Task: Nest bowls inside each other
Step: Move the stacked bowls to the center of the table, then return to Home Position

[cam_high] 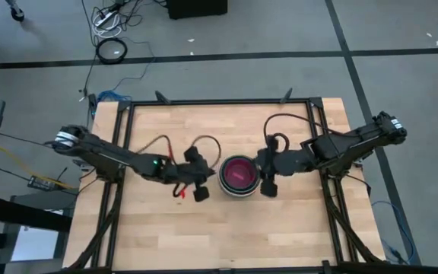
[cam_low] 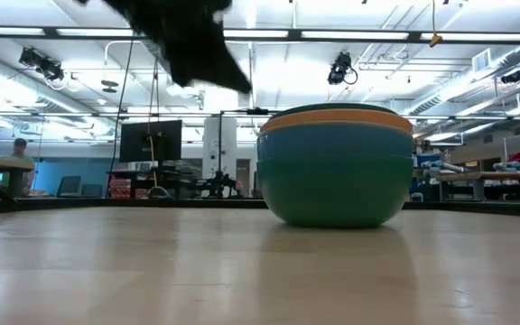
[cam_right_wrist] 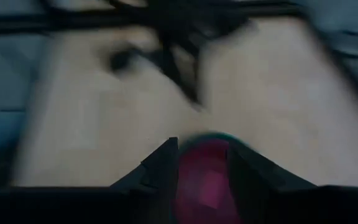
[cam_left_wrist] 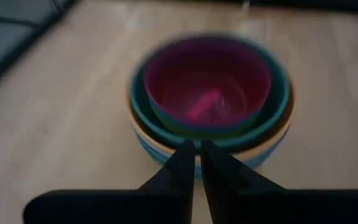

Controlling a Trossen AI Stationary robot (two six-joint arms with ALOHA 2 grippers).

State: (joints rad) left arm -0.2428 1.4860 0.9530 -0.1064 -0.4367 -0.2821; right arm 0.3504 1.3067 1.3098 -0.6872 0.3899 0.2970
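The bowls stand nested in one stack [cam_high: 238,176] at the table's middle, its rounded bottom [cam_low: 335,217] on the wood. A pink bowl [cam_left_wrist: 207,87] sits innermost, with a teal rim [cam_left_wrist: 272,118] around it, then an orange band [cam_low: 337,120] and a blue-green outer wall. My left gripper [cam_left_wrist: 197,149] hovers just left of the stack, shut and empty, pointing at it. My right gripper [cam_right_wrist: 204,149] hangs above the stack's right side, open, and the pink bowl [cam_right_wrist: 207,180] shows between its fingers, clear of them.
Bare wooden tabletop [cam_high: 173,236] lies all around the stack, inside a black frame [cam_high: 219,101]. Red and black cables [cam_high: 166,144] loop from my left arm above the wood. The low view shows a blurred dark arm [cam_low: 188,41] high at the stack's left.
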